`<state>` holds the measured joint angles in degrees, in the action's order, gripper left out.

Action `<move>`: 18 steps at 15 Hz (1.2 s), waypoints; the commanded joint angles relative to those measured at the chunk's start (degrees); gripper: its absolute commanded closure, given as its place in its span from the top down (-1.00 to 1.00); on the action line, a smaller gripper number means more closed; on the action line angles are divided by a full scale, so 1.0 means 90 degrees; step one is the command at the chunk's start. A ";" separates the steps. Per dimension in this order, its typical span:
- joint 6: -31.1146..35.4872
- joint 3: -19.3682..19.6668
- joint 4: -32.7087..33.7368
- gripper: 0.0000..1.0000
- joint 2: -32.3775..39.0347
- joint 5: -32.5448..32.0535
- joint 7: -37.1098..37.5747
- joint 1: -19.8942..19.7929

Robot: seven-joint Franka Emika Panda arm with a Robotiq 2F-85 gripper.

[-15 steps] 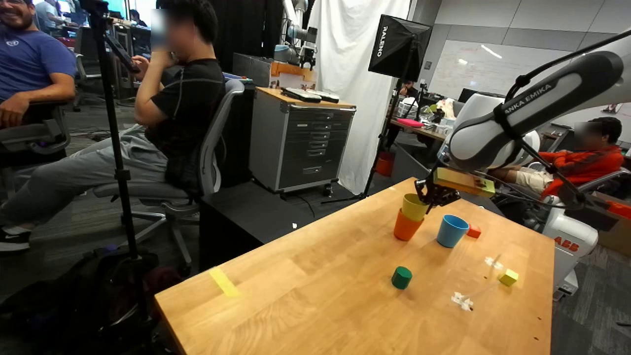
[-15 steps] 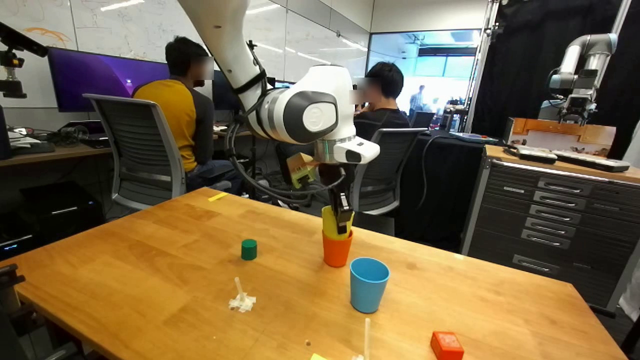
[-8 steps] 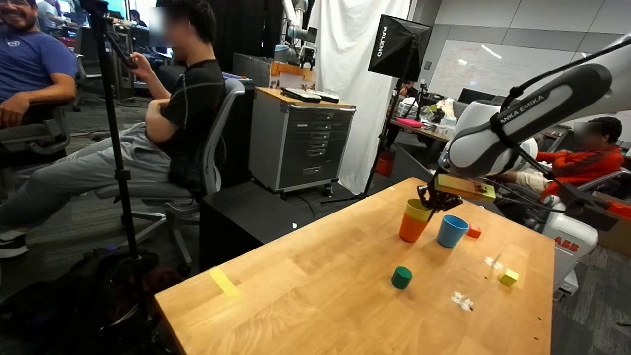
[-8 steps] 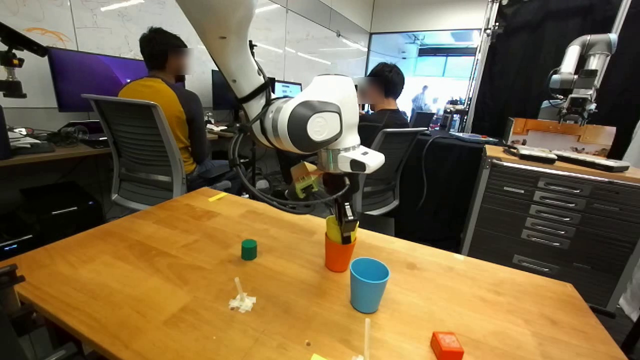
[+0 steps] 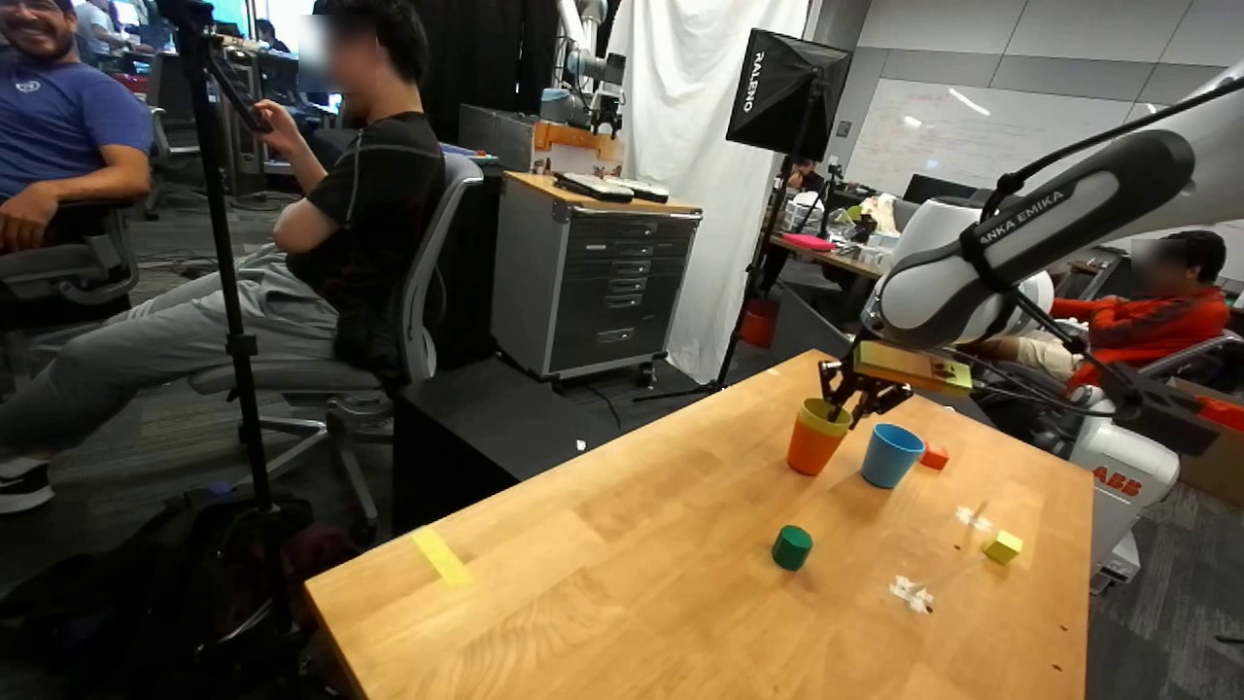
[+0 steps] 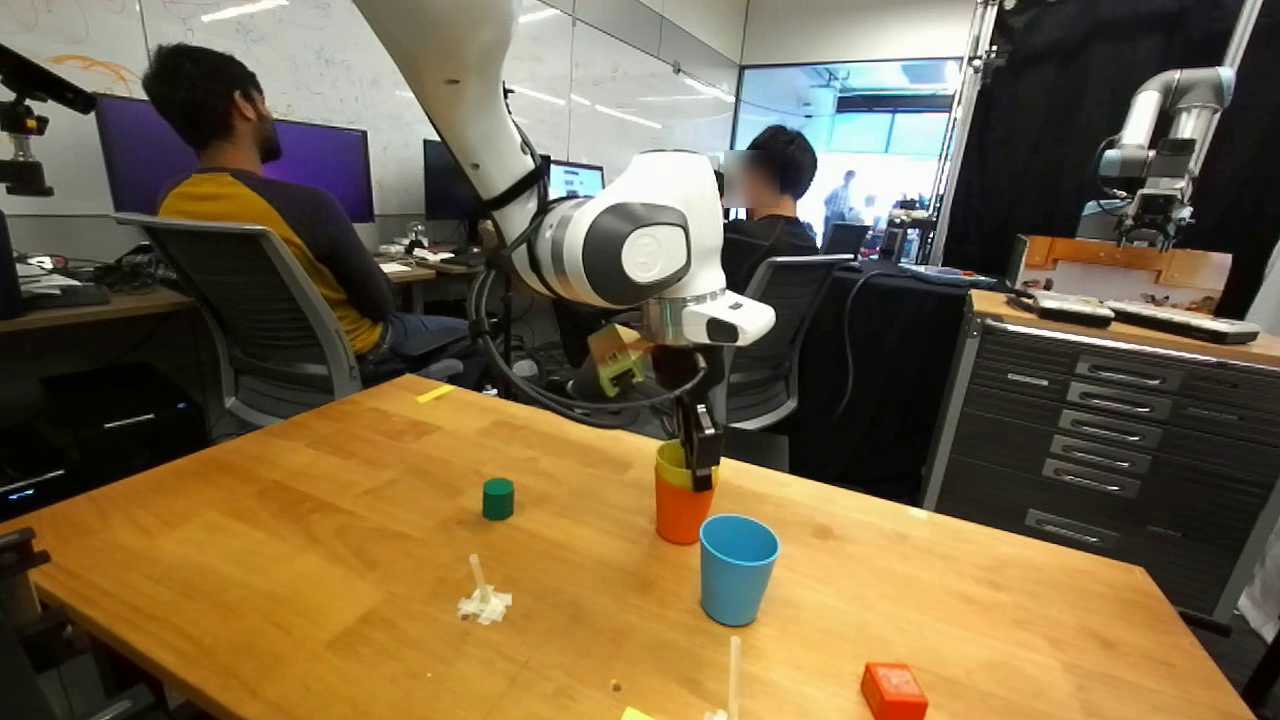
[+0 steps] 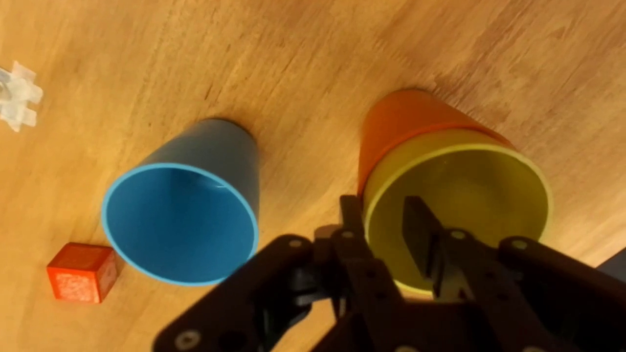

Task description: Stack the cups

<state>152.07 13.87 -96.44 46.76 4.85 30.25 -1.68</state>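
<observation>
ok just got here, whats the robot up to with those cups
A robot arm is partway through stacking three cups. The yellow cup sits inside the orange cup, its rim showing above the orange one. The gripper is open astride the yellow cup's wall; the wrist view shows a gap on the inner side, so it does not seem to be squeezing. The blue cup stands upright on the table, apart from those two and not yet stacked.

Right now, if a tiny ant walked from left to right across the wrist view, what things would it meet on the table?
White tape → red block → blue cup → yellow cup nested in the orange cup.
</observation>
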 commanded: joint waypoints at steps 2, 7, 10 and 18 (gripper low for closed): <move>-0.0157 0.0025 0.0287 0.40 0.0124 0.0079 -0.0033 0.0030; -0.0088 -0.0006 0.0179 1.00 -0.0041 0.0088 -0.0035 0.0098; 0.0030 -0.0017 -0.0011 1.00 -0.0300 0.0056 -0.0072 0.0197; 0.0454 0.0085 -0.0827 1.00 -0.1376 0.0011 -0.0007 0.0380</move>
<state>153.40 13.65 -97.95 40.28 4.85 30.25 0.99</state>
